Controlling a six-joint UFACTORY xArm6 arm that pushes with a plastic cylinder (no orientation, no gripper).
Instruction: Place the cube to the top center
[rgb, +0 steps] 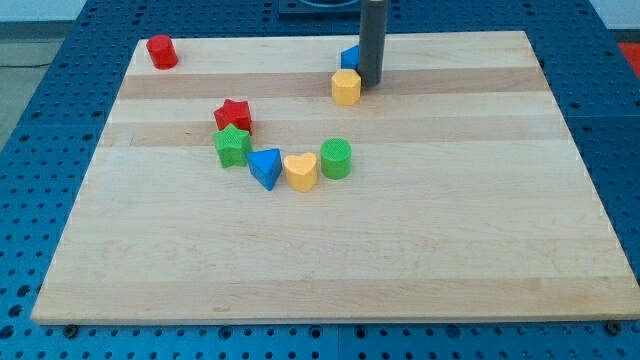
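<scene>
Camera view is showing my tip (371, 83), bare rod, grasping nothing, touching the small blue plastic cube (350, 58), which is lying just view-left, half hidden, near top centre, above the yellow hexagonal block (346, 87).

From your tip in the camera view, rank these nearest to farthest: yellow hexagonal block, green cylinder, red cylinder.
From my tip:
1. Yellow hexagonal block, right beside it on the view's left.
2. Green cylinder, below, mid-board.
3. Red cylinder, far off at the view's top-left corner.
</scene>
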